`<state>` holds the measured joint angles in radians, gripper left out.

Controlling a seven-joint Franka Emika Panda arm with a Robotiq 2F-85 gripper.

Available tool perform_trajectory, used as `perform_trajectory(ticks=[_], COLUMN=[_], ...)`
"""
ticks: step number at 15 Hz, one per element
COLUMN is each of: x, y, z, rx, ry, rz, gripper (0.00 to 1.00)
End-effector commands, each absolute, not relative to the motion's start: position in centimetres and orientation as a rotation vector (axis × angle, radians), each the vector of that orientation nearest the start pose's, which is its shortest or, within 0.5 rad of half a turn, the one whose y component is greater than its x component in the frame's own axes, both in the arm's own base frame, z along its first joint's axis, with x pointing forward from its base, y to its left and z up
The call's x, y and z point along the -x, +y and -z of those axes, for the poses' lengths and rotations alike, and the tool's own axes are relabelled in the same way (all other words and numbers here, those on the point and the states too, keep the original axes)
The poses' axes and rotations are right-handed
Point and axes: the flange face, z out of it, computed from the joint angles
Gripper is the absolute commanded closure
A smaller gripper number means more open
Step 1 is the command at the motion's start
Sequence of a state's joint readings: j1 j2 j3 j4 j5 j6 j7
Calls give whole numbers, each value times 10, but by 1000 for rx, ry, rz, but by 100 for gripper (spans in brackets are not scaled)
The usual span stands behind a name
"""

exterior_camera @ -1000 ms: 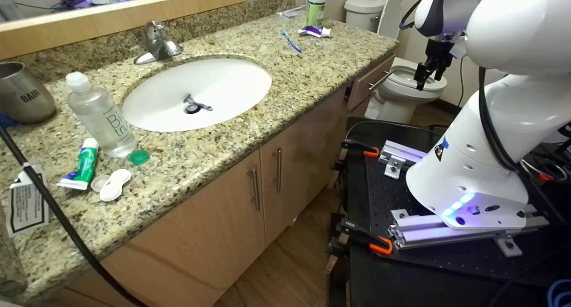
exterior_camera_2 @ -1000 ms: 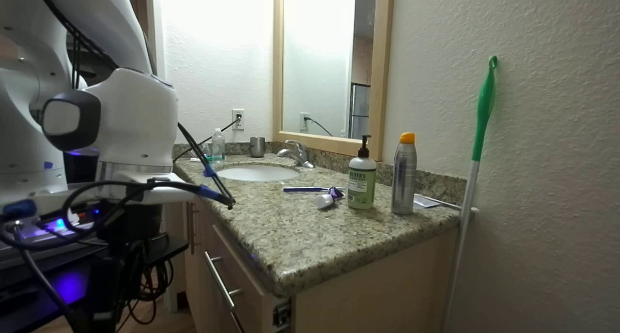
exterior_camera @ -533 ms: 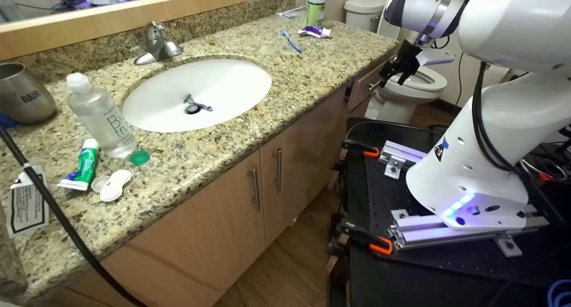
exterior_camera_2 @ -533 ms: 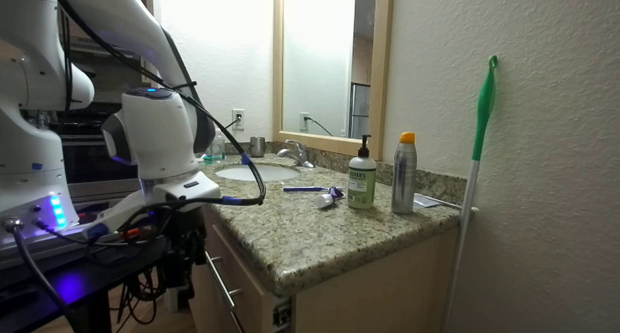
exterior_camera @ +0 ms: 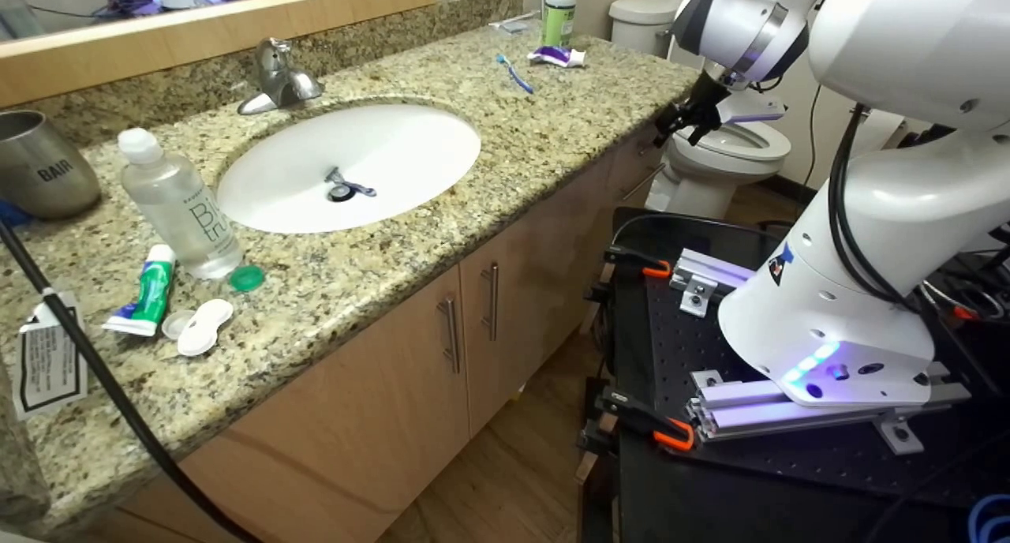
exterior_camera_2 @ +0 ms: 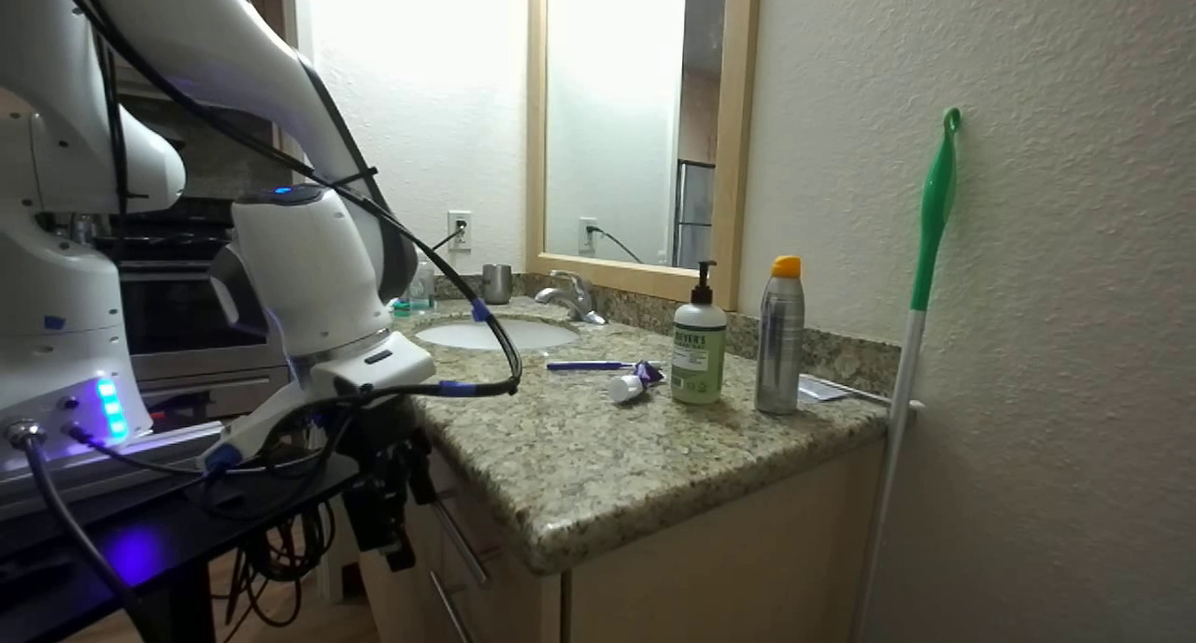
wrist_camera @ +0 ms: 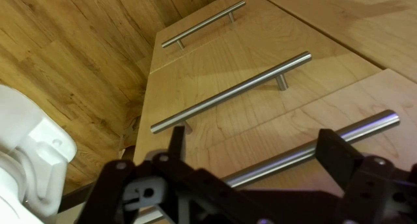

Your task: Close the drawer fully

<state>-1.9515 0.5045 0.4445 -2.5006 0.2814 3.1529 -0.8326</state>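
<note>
While your tool (wrist_camera: 252, 132) stands unclenched, fingers (wrist_camera: 335, 155) spread before the bar handle (wrist_camera: 277, 162), you have one tan drawer (wrist_camera: 267, 142) — topmost of three, near flush, just beneath the counter (exterior_camera_2: 579, 437).

- Drawer front (wrist_camera: 352, 103) partly hidden behind gripper (wrist_camera: 251, 140), wrist view; contact unclear.
- Handle (wrist_camera: 280, 162) partly covered too.
- Steel cup (exterior_camera: 51, 164) cut by left edge in an exterior view.
- Mirror (exterior_camera_2: 612, 110) top cropped, both exterior views.
- Tag (exterior_camera: 51, 361) print unreadable.
</note>
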Motion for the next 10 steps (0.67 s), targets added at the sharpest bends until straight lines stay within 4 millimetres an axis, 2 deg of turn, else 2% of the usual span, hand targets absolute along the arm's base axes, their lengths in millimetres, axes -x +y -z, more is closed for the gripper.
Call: perform_trajectory(ticks=[1, 5, 8, 9, 10], x=[4, 59, 74, 76, 89], y=[-453, -444, -439, -436, -437], z=[-130, -153, -190, -202, -205], rx=[2897, 3062, 3062, 3031, 3005], ry=[1636, 1572, 1468, 1473, 1509], rz=[300, 63, 5, -11, -70], gripper=[0, 0, 0, 0, 0])
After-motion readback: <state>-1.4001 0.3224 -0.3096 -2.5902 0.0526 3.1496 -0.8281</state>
